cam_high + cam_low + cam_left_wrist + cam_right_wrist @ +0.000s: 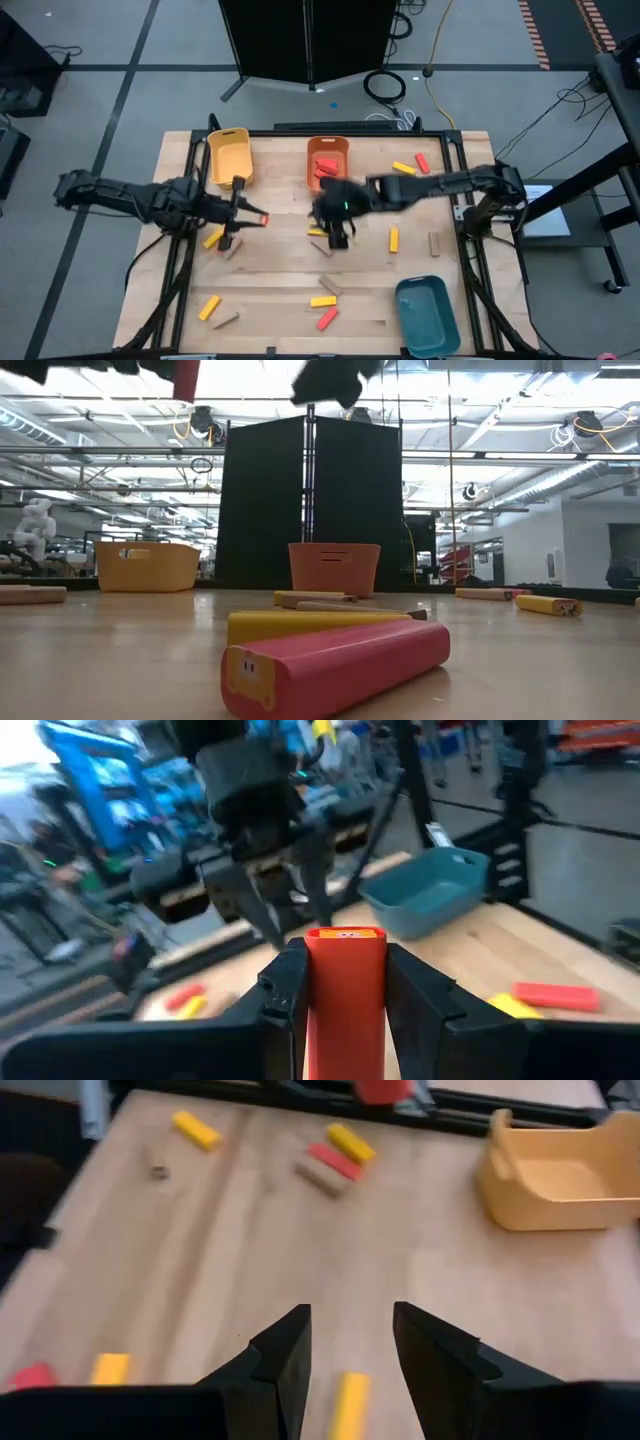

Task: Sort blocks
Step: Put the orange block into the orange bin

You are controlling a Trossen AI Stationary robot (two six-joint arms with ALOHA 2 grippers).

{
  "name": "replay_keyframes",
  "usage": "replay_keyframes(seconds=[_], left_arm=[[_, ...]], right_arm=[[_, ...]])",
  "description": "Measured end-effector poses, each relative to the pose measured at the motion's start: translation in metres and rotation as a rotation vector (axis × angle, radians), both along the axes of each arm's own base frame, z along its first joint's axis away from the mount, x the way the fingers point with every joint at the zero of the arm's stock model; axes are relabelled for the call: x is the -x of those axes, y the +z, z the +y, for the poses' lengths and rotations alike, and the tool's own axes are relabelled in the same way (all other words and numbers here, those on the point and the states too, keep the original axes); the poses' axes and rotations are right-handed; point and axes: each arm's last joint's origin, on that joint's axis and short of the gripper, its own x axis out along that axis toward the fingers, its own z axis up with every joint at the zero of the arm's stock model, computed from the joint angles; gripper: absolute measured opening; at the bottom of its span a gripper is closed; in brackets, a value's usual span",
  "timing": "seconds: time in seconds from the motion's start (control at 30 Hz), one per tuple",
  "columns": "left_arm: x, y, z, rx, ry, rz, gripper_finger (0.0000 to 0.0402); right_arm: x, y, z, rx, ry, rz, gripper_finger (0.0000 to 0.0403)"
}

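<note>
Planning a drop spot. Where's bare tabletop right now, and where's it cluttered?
Free: the strip between the yellow block at front left and the yellow/red pair, and the back-left corner beside the yellow bin. Crowded: table centre, where the left gripper holds a red block and the open right gripper hovers over blocks.

free: bare table (280, 275) between arms | blocked: right hand (338, 236) before orange bin (327, 160)

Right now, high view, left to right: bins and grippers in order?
Yellow bin → left gripper shut on a red block → orange bin → right gripper, open, empty → teal bin.
</note>
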Motion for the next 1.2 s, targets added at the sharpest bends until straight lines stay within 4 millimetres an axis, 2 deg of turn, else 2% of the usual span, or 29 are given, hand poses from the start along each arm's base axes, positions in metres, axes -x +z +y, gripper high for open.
replay_keyframes(seconds=[0.2, 0.33, 0.43, 0.5, 0.63, 0.73, 0.93, 1.2], left_arm=[[0.005, -0.014, 0.023, -0.005, 0.022, -0.097, 0.0089], [0.012, -0.029, 0.039, 0.059, 0.081, -0.106, 0.0089], [0.021, -0.027, 0.045, 0.105, 0.047, -0.206, 0.0089], [0.025, -0.025, 0.048, 0.144, 0.034, -0.268, 0.0089], [0.028, -0.022, 0.051, 0.187, 0.020, -0.317, 0.0089], [0.027, -0.022, 0.051, 0.205, 0.012, -0.319, 0.0089], [0.022, -0.019, 0.051, 0.318, -0.025, -0.338, 0.0089], [0.018, -0.007, 0.043, 0.427, -0.154, -0.468, 0.0089]], right_arm=[[-0.001, -0.006, -0.059, -0.019, 0.062, -0.028, 0.0137], [0.005, -0.034, -0.089, -0.100, 0.094, -0.067, 0.0137], [0.016, -0.050, -0.107, -0.142, 0.010, -0.126, 0.0137], [0.020, -0.055, -0.113, -0.153, -0.028, -0.239, 0.0137], [0.027, -0.065, -0.113, -0.197, -0.090, -0.466, 0.0137], [0.033, -0.073, -0.109, -0.176, -0.189, -0.556, 0.0137], [0.039, -0.095, -0.092, -0.145, -0.272, -0.526, 0.0137], [0.037, -0.075, -0.075, -0.155, -0.206, -0.679, 0.0137]])
